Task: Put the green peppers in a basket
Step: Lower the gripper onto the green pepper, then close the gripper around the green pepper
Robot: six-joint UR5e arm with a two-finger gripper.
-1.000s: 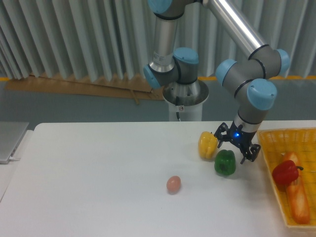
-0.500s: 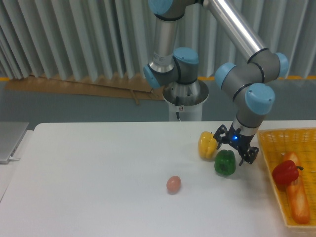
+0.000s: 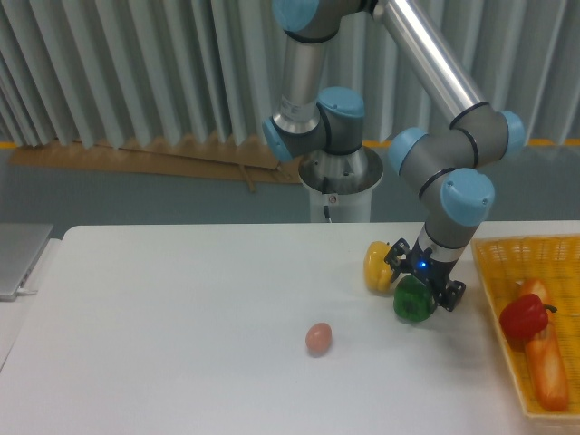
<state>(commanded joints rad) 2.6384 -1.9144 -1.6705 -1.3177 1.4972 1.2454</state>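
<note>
Gripper [image 3: 422, 282] sat over the green pepper [image 3: 411, 302], jaws spread and not yet clamped; closing could nudge the adjacent yellow pepper [image 3: 379, 265] or miss.

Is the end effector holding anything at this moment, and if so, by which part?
No, nothing. The end effector sits over the top of the glossy dark green bell pepper, which rests on the white table; its fingers have not closed.

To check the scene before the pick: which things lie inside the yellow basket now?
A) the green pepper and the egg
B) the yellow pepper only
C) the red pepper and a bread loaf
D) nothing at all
C: the red pepper and the bread loaf lie in the basket; the green pepper sits on the table.
</note>
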